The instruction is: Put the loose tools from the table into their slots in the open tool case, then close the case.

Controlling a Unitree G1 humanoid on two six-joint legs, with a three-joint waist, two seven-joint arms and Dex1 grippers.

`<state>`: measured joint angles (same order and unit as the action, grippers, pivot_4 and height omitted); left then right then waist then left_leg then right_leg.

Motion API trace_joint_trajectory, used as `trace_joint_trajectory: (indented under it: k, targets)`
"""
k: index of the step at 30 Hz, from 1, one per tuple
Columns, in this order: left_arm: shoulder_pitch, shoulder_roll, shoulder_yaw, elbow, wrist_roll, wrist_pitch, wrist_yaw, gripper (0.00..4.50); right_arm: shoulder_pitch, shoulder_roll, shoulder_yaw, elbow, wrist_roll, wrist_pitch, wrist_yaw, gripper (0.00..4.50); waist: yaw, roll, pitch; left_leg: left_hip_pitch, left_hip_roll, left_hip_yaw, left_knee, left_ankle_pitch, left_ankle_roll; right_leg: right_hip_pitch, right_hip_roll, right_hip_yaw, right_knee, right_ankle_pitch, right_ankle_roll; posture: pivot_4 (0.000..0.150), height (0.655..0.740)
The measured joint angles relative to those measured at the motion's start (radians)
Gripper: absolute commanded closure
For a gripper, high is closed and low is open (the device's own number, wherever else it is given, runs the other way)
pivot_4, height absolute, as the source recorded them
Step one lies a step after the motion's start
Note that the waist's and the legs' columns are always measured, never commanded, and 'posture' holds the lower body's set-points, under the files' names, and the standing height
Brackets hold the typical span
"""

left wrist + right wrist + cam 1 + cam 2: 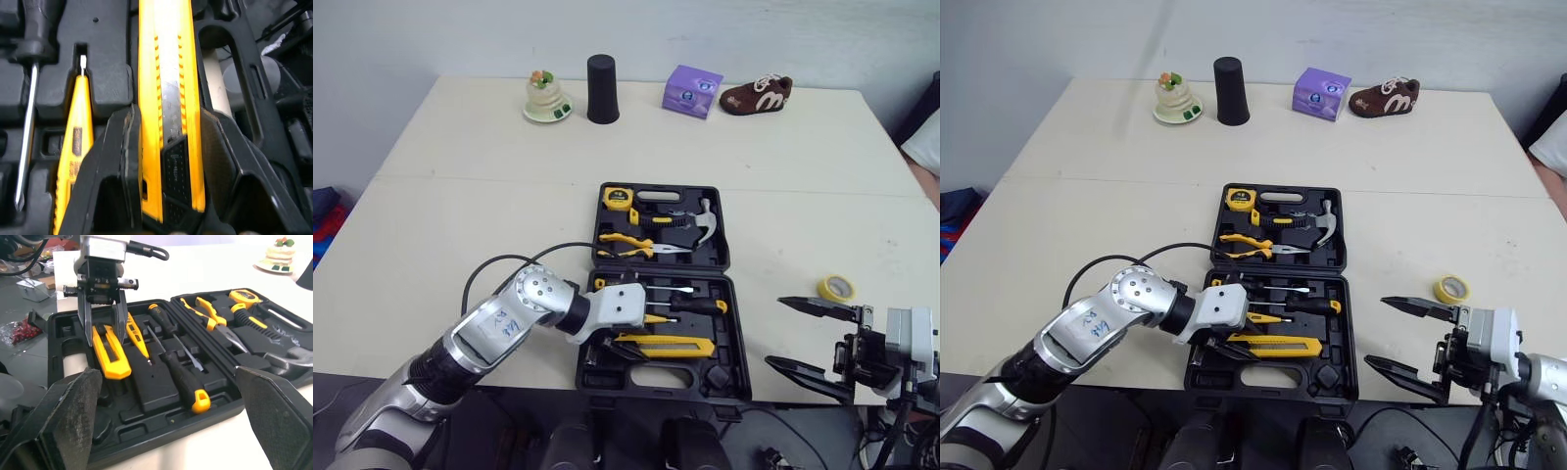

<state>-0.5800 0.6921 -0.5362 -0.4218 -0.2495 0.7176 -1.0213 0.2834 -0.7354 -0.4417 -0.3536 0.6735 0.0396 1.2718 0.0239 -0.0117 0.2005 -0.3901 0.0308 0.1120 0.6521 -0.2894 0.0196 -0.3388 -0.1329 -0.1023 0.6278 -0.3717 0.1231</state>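
Table [460,225]: cream top, wide, with a seam [489,177] across it side to side. Wall [431,34] behind the far edge: plain, pale grey. Far edge carries an ornament [546,97], black cup [602,89], purple box [692,90] and brown shoe [756,95]. Floor [328,392] dark grey; blue-and-red bundle [325,220] beside the table. Light soft, even.

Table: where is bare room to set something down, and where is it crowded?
Free: the band of table between the tool case and the back row, cake ornament to shoe; left of the case. Crowded: its near half, where the left gripper holds the utility knife; tape roll by the right gripper.
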Motion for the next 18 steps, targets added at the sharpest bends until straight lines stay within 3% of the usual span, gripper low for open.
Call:
trace_joint_trajectory:
  k: [1,3,8,18]
  targets:
    - [-0.001,-0.002,0.0,0.0,0.003,0.001,0.0,3.26,-0.002,0.0,0.0,0.0,0.0,0.004,-0.001,0.0,0.0,0.0,0.0,0.0,0.0,0.0,0.0,0.0,0.0,0.0,0.0,0.0,0.0,0.0,0.0,0.15,0.74]
    - [-0.001,-0.006,0.0,0.0,0.005,0.004,0.002,2.24,-0.008,0.0,0.002,0.0,0.0,0.008,-0.007,0.0,0.0,0.0,0.0,0.0,0.0,0.0,0.0,0.0,0.0,0.0,0.0,0.0,0.0,0.0,0.0,0.15,0.74]
    - [-0.009,-0.028,0.015,0.003,0.021,-0.009,0.005,0.2,-0.037,0.0,0.005,0.0,-0.001,0.028,-0.021,0.0,0.001,0.0,0.0,0.0,0.0,-0.001,0.001,0.0,0.001,0.0,0.0,0.0,0.0,0.0,0.0,0.15,0.74]
    - [0.022,-0.096,0.09,0.013,-0.026,-0.16,-0.045,0.2,-0.049,0.0,0.008,0.0,-0.002,0.039,-0.028,0.0,0.0,0.0,0.0,-0.001,0.0,-0.001,0.003,0.0,0.001,0.001,-0.001,-0.001,0.001,0.0,0.0,0.15,0.74]
